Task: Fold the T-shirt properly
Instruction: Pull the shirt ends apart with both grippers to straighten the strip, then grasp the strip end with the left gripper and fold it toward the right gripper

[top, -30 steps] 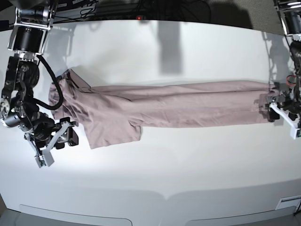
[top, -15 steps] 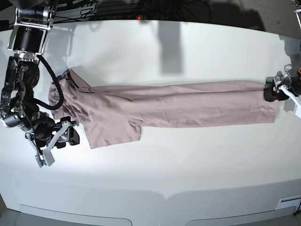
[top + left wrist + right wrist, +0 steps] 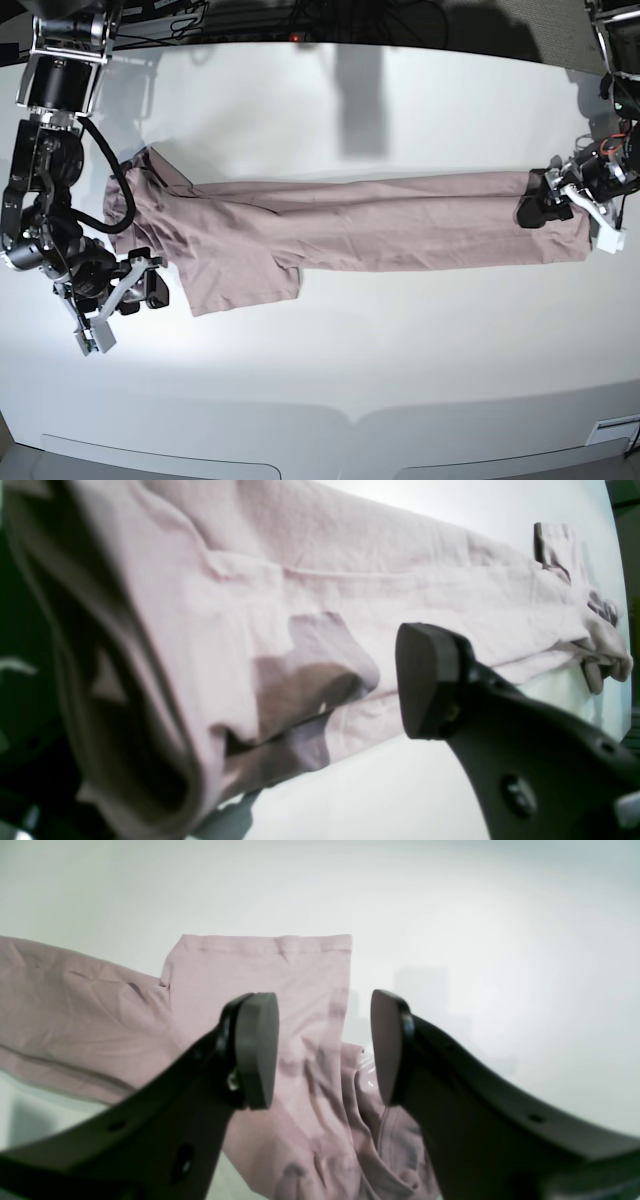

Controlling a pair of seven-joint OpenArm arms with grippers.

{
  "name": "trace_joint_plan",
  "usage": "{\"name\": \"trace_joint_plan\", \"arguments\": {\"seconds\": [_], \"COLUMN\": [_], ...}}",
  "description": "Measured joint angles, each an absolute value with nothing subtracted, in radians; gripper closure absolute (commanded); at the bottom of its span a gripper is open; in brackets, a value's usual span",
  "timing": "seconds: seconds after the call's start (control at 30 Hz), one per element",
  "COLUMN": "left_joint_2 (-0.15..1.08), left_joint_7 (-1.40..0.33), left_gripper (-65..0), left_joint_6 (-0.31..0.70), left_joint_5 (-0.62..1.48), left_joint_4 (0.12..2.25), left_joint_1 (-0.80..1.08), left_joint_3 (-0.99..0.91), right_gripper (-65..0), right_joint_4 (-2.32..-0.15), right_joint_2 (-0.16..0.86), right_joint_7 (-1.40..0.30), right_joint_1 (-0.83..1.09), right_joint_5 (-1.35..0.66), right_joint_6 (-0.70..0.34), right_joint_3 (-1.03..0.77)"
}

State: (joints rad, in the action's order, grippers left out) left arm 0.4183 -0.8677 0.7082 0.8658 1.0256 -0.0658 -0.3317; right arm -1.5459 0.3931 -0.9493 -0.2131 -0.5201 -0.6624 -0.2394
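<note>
The soft pink-mauve T-shirt (image 3: pixel 350 235) is lying long on the white counter (image 3: pixel 330 370), and the right end effector is waiting open, holding nothing, while the left is moving, part open, at one end of the shirt.

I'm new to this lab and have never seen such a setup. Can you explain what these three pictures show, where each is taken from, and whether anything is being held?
This is a robot with two arms, each ending in a two-fingered gripper, working over a white table. The wide picture looks over the whole table. A pink-mauve T-shirt, already folded into a long strip, lies across it.

The other two pictures come from small cameras mounted on the wrists, looking along the fingers. In the right wrist view, the right gripper is open, hovering above the sleeve end of the shirt and holding nothing. In the wide view it sits at the left.

The left gripper is at the far right of the wide view, over the other end of the shirt. Its wrist view shows only one dark finger. It appears wide open; I see no firm grip on the cloth.
</note>
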Motion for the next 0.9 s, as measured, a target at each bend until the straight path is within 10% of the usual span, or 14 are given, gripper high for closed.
{"name": "trace_joint_plan", "arguments": {"seconds": [0.27,0.47,0.9], "left_joint_2": [0.449,0.448,0.434], "left_joint_7": [-0.837,-0.845,-1.109], "left_gripper": [-41.6,0.0,0.0], "left_joint_6": [0.707,0.688,0.688], "left_joint_5": [0.846,0.823,1.086], "left_joint_4": [1.023,1.019,1.219], "left_joint_1": [-0.061,-0.058,-0.052], "left_joint_3": [-0.332,-0.332,-0.572], "right_gripper": [-30.4,-30.4,-30.4], "right_joint_4": [-1.546,-1.547,-1.547], "right_joint_2": [0.393,0.393,0.393], "right_joint_7": [-0.952,-0.966,-0.948], "right_joint_1": [-0.213,-0.213,-0.222], "right_joint_5": [-0.520,-0.520,-0.520], "right_joint_6": [-0.662,-0.662,-0.662], "right_joint_3": [-0.239,-0.239,-0.239]}}
